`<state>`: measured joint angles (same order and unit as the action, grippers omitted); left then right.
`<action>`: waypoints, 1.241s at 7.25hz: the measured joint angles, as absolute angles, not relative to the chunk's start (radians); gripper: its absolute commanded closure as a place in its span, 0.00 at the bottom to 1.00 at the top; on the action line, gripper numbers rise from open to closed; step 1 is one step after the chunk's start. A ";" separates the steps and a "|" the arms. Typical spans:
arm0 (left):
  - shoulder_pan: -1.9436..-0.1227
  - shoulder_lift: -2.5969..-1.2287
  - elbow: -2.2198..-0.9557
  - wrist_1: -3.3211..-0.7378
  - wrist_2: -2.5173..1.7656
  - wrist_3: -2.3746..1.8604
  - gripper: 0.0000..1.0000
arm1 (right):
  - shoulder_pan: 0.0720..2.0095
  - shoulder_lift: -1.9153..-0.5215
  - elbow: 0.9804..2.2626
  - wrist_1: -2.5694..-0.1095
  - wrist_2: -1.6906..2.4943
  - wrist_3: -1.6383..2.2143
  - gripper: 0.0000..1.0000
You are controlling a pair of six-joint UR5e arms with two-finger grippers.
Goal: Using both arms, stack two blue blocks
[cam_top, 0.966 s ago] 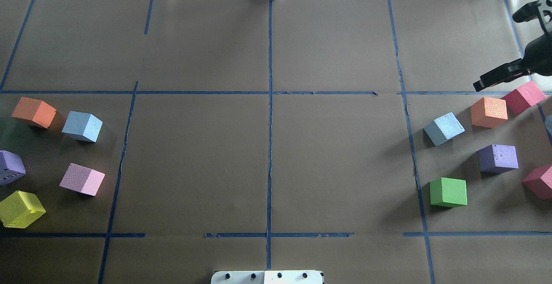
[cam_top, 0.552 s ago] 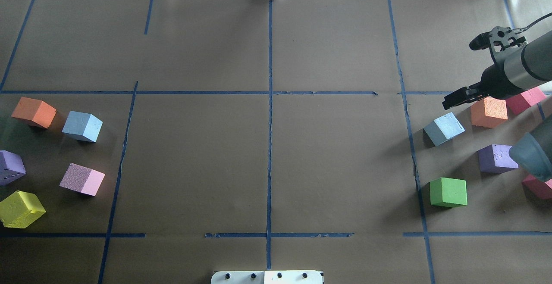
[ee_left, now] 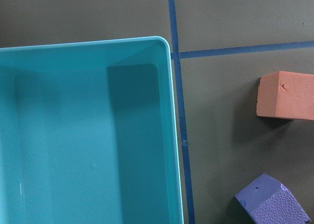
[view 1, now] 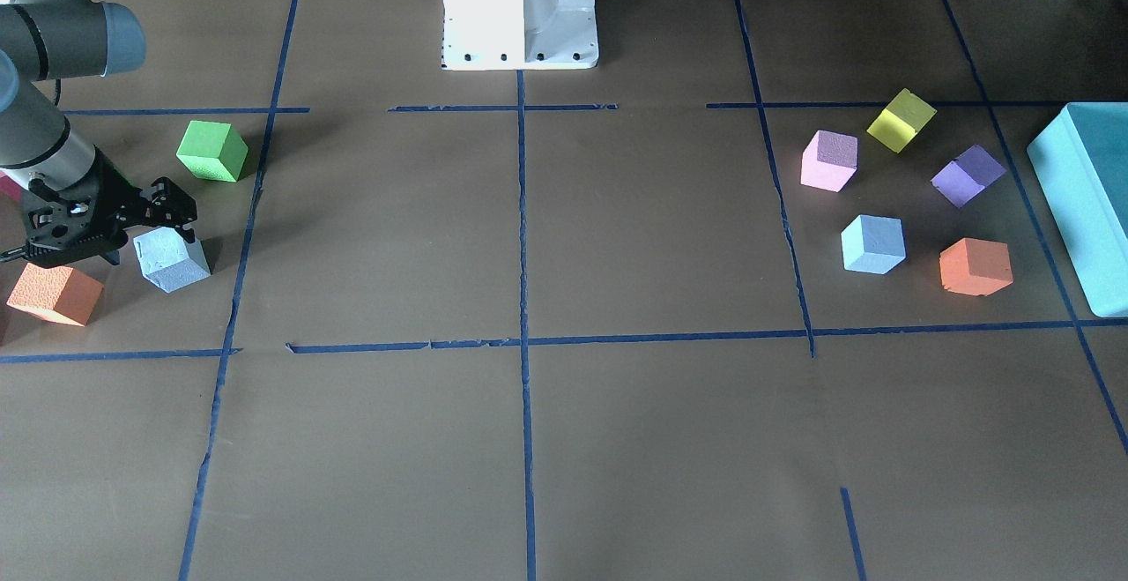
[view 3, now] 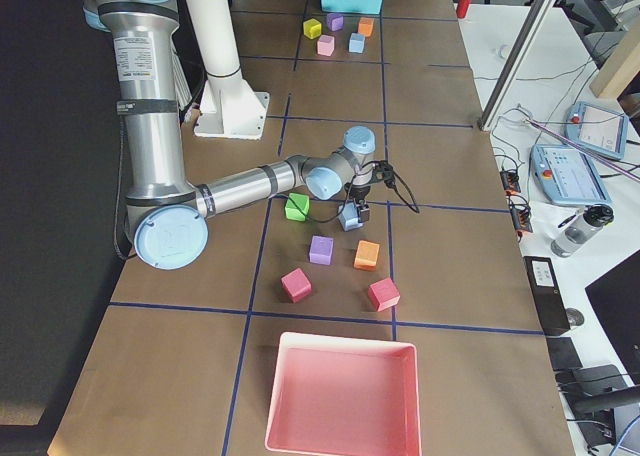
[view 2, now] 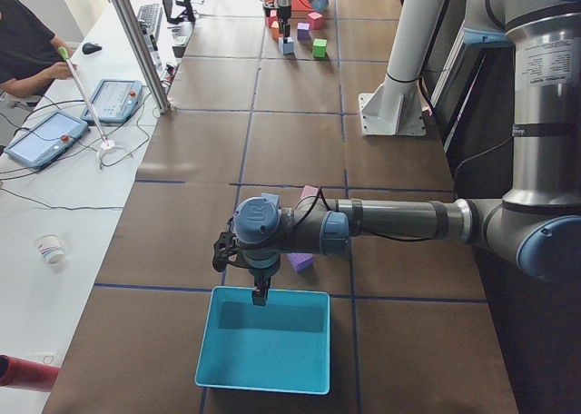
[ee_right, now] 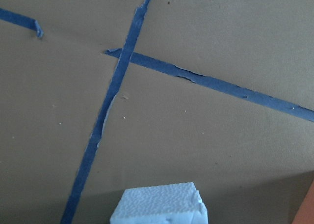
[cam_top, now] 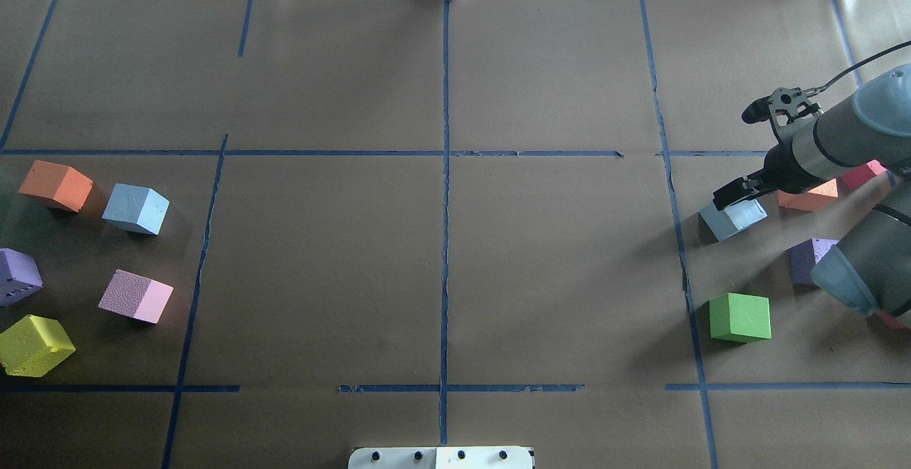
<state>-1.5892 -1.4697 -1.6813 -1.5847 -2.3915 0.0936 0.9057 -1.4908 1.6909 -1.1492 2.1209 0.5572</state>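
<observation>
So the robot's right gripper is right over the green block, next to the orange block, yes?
Not quite. The right gripper is over the blue block, not the green block, which sits apart from it, nearer the robot's base. The overhead exterior view shows this. The rest holds: the orange block is next to the block under the gripper.

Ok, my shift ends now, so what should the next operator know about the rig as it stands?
Right gripper: looks open, low over the right-side blue block.
Left gripper: above the teal box; open or shut cannot be told.
Other blue block: on the table at the robot's far left, no gripper near it.
Done: nothing stacked yet.
Left: grasp both blue blocks and stack one on the other.
</observation>
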 measured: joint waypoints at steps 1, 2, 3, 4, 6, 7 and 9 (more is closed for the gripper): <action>-1.589 -1.470 -1.683 -1.585 -2.391 0.094 0.00 | 0.902 -1.488 1.654 -1.101 2.125 0.559 0.00; -1.589 -1.470 -1.685 -1.585 -2.391 0.094 0.00 | 0.895 -1.482 1.642 -1.083 2.128 0.562 0.00; -1.589 -1.471 -1.688 -1.584 -2.391 0.093 0.00 | 0.889 -1.479 1.638 -1.079 2.128 0.564 0.00; -1.589 -1.471 -1.691 -1.583 -2.392 0.093 0.00 | 0.885 -1.478 1.637 -1.079 2.128 0.565 0.05; -1.589 -1.471 -1.700 -1.579 -2.392 0.092 0.00 | 0.882 -1.481 1.637 -1.094 2.128 0.567 0.75; -1.589 -1.470 -1.705 -1.577 -2.393 0.092 0.00 | 0.884 -1.484 1.642 -1.106 2.128 0.567 0.94; -1.589 -1.470 -1.707 -1.574 -2.402 0.091 0.00 | 0.888 -1.491 1.668 -1.123 2.128 0.568 0.98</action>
